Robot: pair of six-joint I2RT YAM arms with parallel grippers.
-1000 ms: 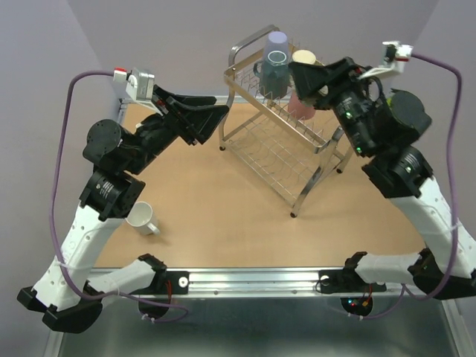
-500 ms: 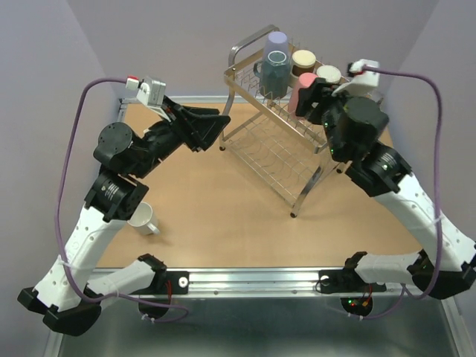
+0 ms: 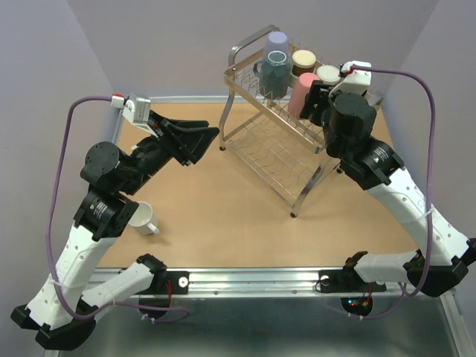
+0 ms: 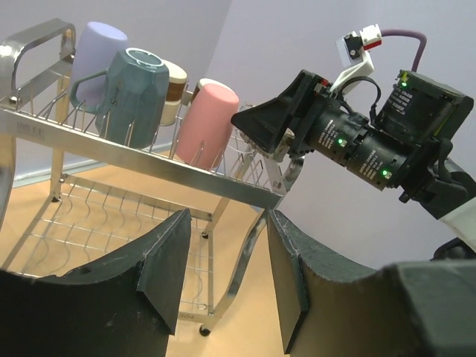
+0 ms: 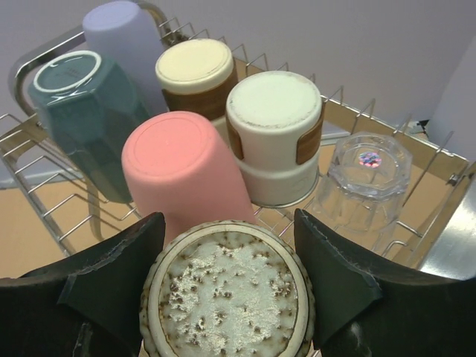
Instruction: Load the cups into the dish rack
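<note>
The dish rack (image 3: 277, 158) stands at the back of the table. Its top tier holds upturned cups: lavender (image 3: 277, 44), dark teal (image 3: 274, 74), two cream-and-brown ones (image 3: 303, 61), and pink (image 3: 303, 93). In the right wrist view a clear glass (image 5: 364, 178) stands there too. My right gripper (image 5: 229, 249) is shut on an upturned speckled cup (image 5: 227, 297) just above the tier's near side, beside the pink cup (image 5: 186, 163). My left gripper (image 4: 227, 275) hangs open and empty in the air left of the rack (image 4: 149, 160). A white handled mug (image 3: 143, 218) lies on the table by the left arm.
The rack's looped handle (image 3: 245, 48) rises at its far left end, and its bent legs (image 3: 309, 190) reach toward the table's middle. The right arm's wrist (image 4: 372, 149) hovers over the rack's right end. Walls close in behind and on both sides.
My right gripper has swung round over the rack's right end with the speckled cup and now points almost level over the top tier. My left gripper has drawn back leftward, its jaws slightly narrower.
</note>
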